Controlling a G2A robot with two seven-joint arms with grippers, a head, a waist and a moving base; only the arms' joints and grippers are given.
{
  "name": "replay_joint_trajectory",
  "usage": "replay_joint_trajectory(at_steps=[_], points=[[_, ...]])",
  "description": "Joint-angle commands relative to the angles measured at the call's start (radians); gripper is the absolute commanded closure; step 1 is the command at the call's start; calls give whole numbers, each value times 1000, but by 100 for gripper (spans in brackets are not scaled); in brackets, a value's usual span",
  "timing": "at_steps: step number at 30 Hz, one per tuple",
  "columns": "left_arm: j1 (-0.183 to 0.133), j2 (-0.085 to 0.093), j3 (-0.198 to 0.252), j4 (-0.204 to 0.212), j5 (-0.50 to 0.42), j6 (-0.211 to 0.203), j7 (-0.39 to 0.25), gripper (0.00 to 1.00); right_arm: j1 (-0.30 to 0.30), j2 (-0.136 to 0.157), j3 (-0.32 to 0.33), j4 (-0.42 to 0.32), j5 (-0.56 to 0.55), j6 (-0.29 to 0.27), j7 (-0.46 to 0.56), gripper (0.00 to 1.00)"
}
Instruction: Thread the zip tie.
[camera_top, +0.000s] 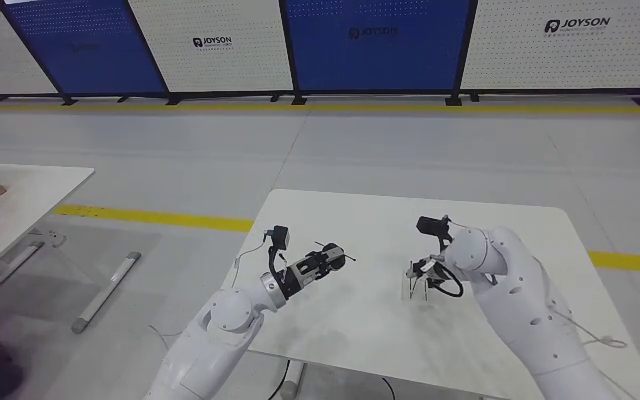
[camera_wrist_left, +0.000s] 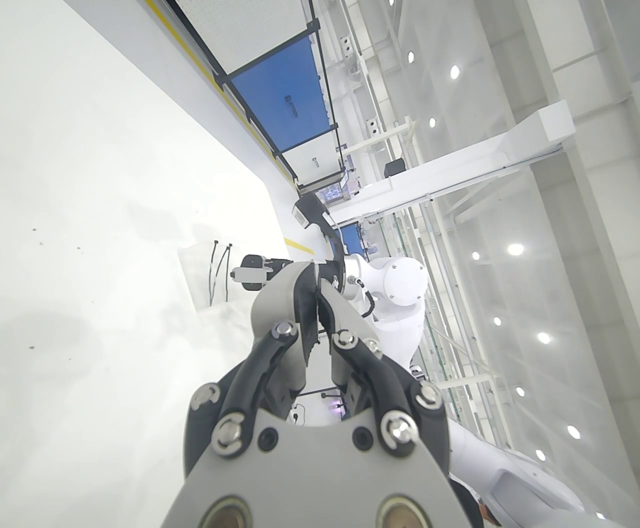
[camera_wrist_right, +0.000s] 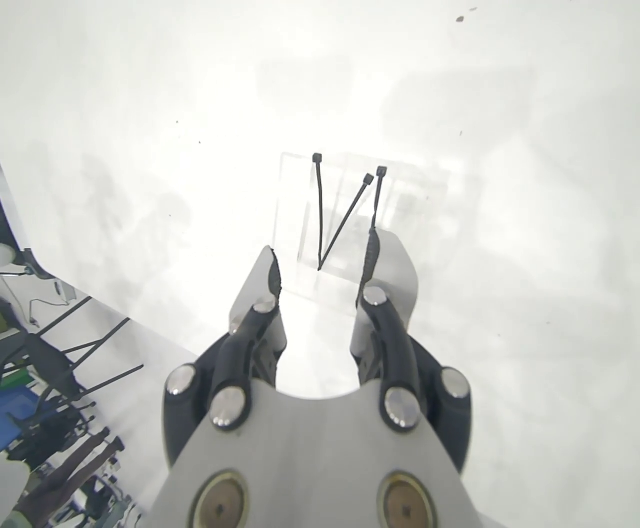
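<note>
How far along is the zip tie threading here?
One zip tie is picked up: three more stand loose in the clear holder. In hand: the open right gripper is at the holder, gripping none; the left gripper is shut on a zip tie, apart. Grasping a second and threading remain.

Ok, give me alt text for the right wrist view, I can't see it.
The right gripper, jaws open, hovers over three black zip ties in a clear holder on the white table. None is gripped yet.
</note>
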Motion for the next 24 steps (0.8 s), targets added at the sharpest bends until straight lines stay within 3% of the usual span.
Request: replay_joint_trajectory(at_steps=[1, 11, 17, 20, 24], points=[[0, 0, 0, 0, 0, 0, 0, 100, 8, -5, 0, 16, 2, 0, 1, 71], [0, 0, 0, 0, 0, 0, 0, 100, 43, -35, -3, 105, -2, 0, -6, 73], [0, 0, 0, 0, 0, 0, 0, 100, 52, -49, -4, 144, -3, 0, -8, 80], [0, 0, 0, 0, 0, 0, 0, 100, 54, -55, 1, 158, -4, 0, -12, 77], [0, 0, 0, 0, 0, 0, 0, 100, 55, -61, 8, 175, -11, 0, -10, 82]])
